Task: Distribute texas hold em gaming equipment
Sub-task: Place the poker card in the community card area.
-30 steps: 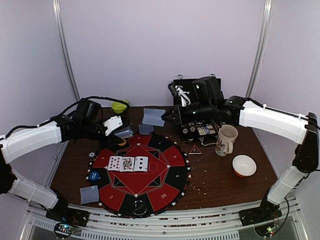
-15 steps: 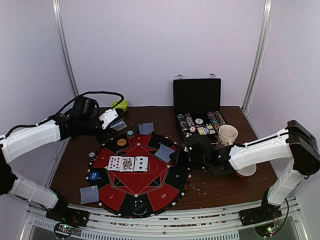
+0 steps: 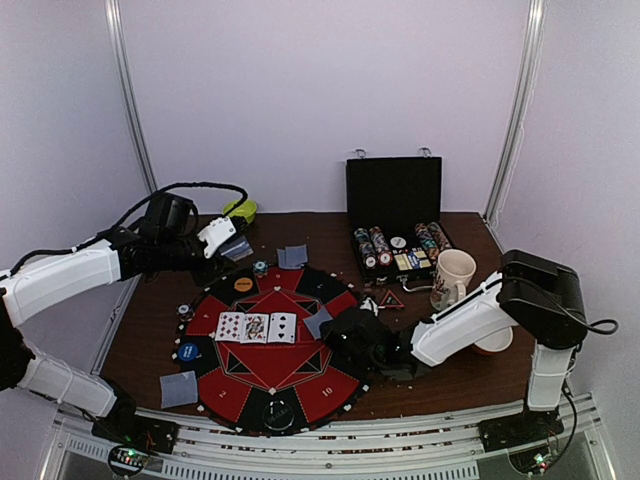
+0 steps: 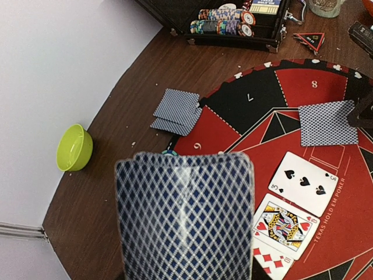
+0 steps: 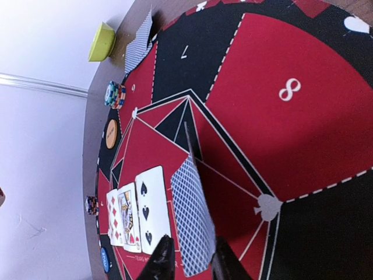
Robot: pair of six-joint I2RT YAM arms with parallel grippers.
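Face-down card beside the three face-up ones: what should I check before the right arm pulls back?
1. Face-down card lies flat on the mat: not ok; one edge is raised.
2. Right gripper jaws apart: ok.
3. Fingers clear of that card: cannot tell; one sits at its edge in the left wrist view.
4. Face-up cards in a row, apart from it: ok.
5. Left gripper gripping the deck: ok.

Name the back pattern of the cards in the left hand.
The cards show a blue diamond lattice; left wrist view shows it best.
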